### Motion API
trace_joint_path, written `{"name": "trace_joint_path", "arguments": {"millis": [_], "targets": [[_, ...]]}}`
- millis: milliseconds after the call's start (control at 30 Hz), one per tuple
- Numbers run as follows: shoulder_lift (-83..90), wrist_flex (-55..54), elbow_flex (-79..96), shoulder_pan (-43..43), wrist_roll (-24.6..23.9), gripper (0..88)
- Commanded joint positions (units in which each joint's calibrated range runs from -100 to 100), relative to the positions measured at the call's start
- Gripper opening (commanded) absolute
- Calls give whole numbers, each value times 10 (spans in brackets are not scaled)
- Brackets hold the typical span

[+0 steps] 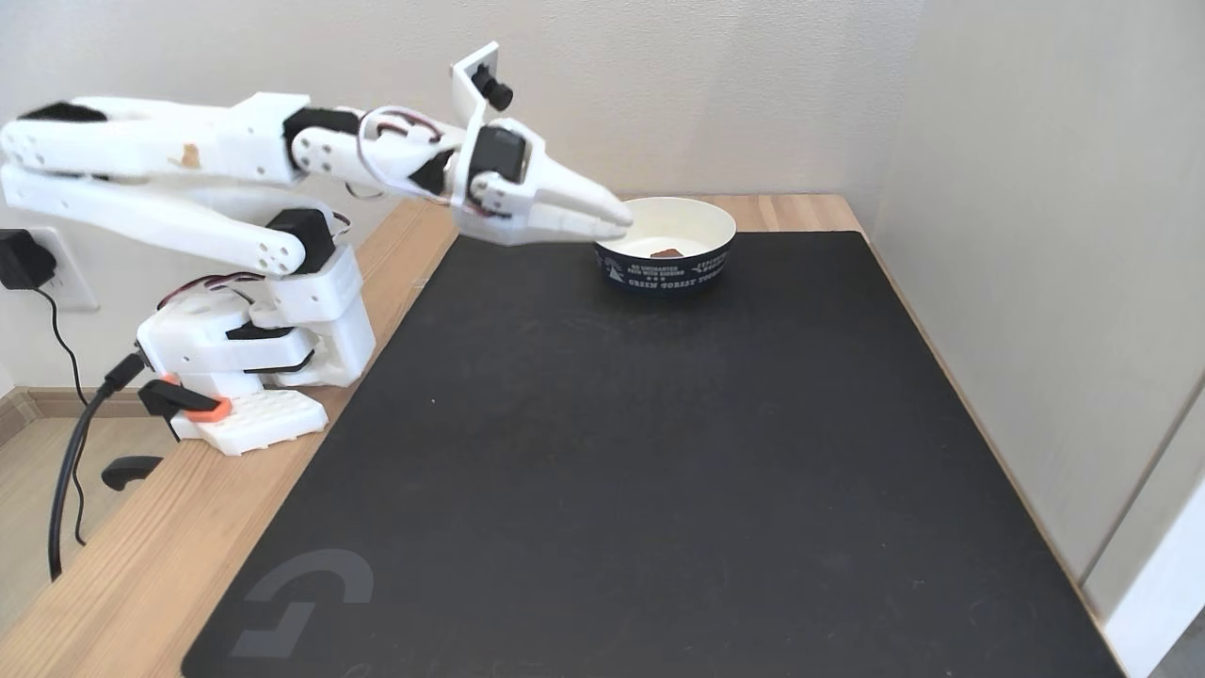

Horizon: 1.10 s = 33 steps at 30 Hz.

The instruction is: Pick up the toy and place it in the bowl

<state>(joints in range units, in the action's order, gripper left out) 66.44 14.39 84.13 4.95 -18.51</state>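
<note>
Resting inside bowl (pixel 701 226) — toy (pixel 668 253); fingers (pixel 623 222) pressed together, empty, at bowl's left rim.

Colours noted from where I stand, fixed view:

- Arm (pixel 188 179): white plastic, black motor blocks at the joints, thin red and black wires looped near the wrist, one small tan smudge on the upper link.
- Gripper (pixel 617 221): plain white.
- Clamp (pixel 202 407) at the base: orange and black.
- Bowl (pixel 670 268): dark navy outside, small white printed lettering in rows; cream-white rim and inside.
- Toy (pixel 668 253): reddish-brown.
- Mat (pixel 640 452): matte black, with a faint grey logo at its near left corner.
- Table (pixel 141 556): pale wood, visible grain.
- Wall (pixel 753 85): off-white, lightly textured.
- Cable (pixel 71 471) and plug: black.
</note>
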Motion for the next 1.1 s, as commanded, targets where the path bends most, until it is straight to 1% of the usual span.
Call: {"name": "trace_joint_path", "arguments": {"millis": [0,33,100,167,200,333,367,400,500,1067], "targets": [[144,3,114,-67,47,24],[179,3,152,-80,67,24],[203,43,159,-85,85,24],[232,116,156,-93,105,24],[259,177,159,-98,115,24],[325,314,154,-96,141,24],[334,376,154,-96,151,24],[332,394,154,-97,155,23],[331,399,153,-93,163,24],[330,397,152,-95,162,25]]}}
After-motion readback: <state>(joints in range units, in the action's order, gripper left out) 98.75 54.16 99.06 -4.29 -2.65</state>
